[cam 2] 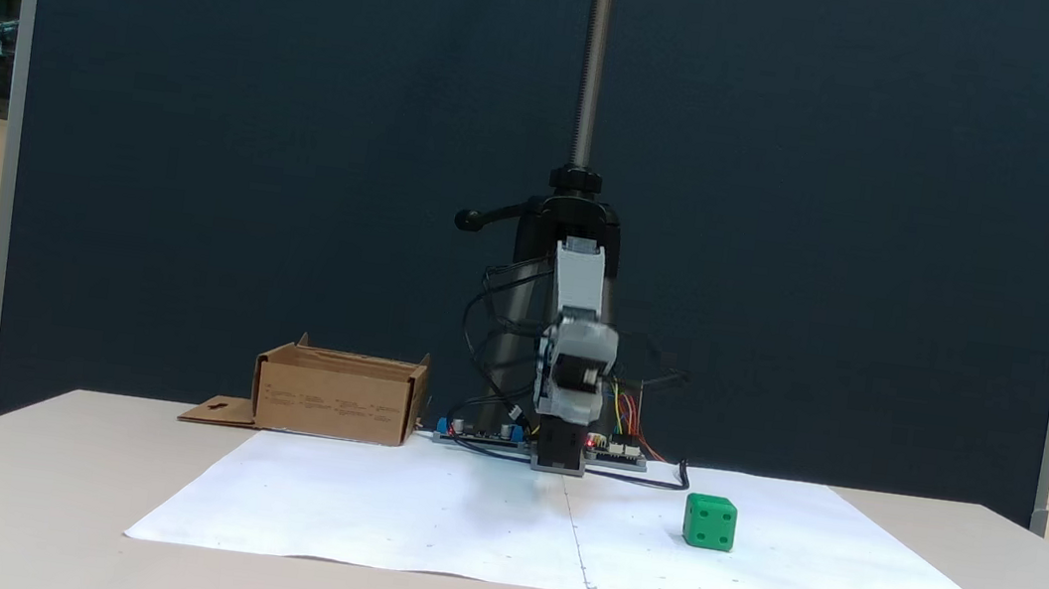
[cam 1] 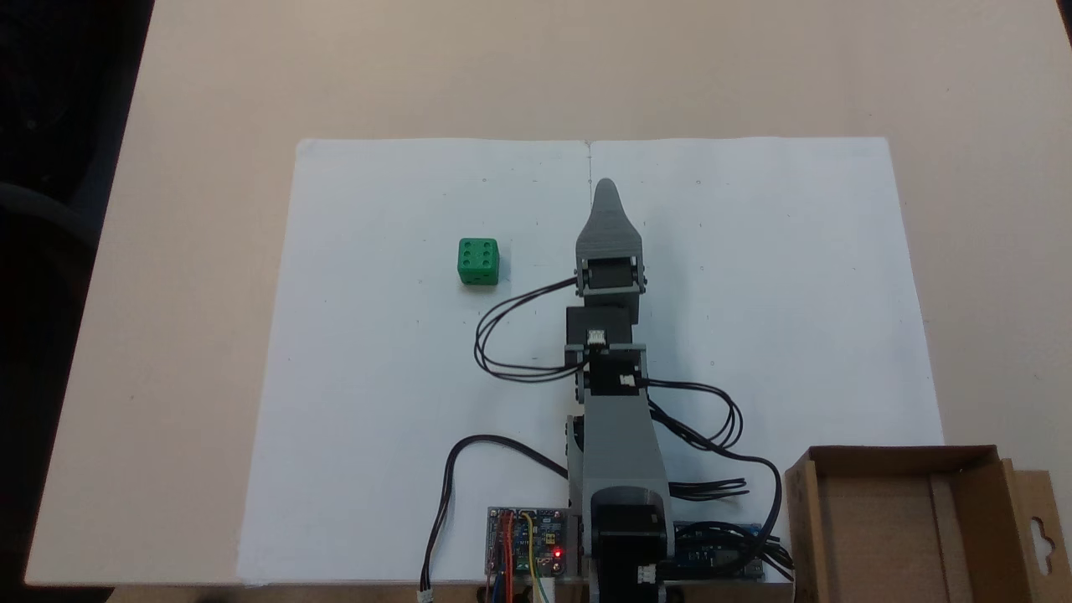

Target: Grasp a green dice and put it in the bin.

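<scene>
White paper sheets (cam 1: 402,419) cover the tan table. Left of centre in a fixed view sits the small bright green dice (cam 1: 478,261), then the grey gripper (cam 1: 605,186) mid-frame, can't tell if it's open. Brown cardboard bin (cam 1: 888,536) lower right.

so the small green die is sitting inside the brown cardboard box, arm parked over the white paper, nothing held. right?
Not quite. The small green die is not in the brown cardboard box; it sits on the white paper sheet, well apart from the box, as both fixed views show. The box looks empty from above. The rest holds: the arm's gripper is over the paper, nothing held.
</scene>
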Controlling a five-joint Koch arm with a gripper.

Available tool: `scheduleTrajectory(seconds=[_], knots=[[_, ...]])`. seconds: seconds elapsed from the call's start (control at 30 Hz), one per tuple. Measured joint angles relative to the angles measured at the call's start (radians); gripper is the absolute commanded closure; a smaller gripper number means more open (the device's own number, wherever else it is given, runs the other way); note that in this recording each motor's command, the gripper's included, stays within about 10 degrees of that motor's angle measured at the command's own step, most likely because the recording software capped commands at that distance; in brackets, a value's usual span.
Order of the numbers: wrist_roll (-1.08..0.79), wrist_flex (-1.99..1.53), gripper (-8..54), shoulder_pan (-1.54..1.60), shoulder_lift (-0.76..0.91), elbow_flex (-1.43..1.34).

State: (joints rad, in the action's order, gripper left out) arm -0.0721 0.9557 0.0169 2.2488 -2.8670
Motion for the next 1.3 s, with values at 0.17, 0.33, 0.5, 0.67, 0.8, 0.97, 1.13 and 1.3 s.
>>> scheduleTrajectory(seconds=[0.17, 0.33, 0.5, 0.67, 0.8, 0.97, 1.13, 1.3], knots=[[0.0, -0.403, 7.2, 0.0, 0.0, 0.152], [0.0, -0.698, 6.9, -0.011, 0.0, 0.302], [0.0, -1.0, 4.2, -0.015, -0.002, 0.477], [0.0, -1.262, 2.1, -0.017, -0.015, 0.657], [0.029, -1.463, 2.0, -0.017, -0.089, 0.83], [0.144, -1.72, 2.1, 0.025, -0.224, 1.042], [0.305, -1.944, 2.1, 0.152, -0.331, 1.152], [0.408, -2.085, 2.2, 0.273, -0.39, 1.195]])
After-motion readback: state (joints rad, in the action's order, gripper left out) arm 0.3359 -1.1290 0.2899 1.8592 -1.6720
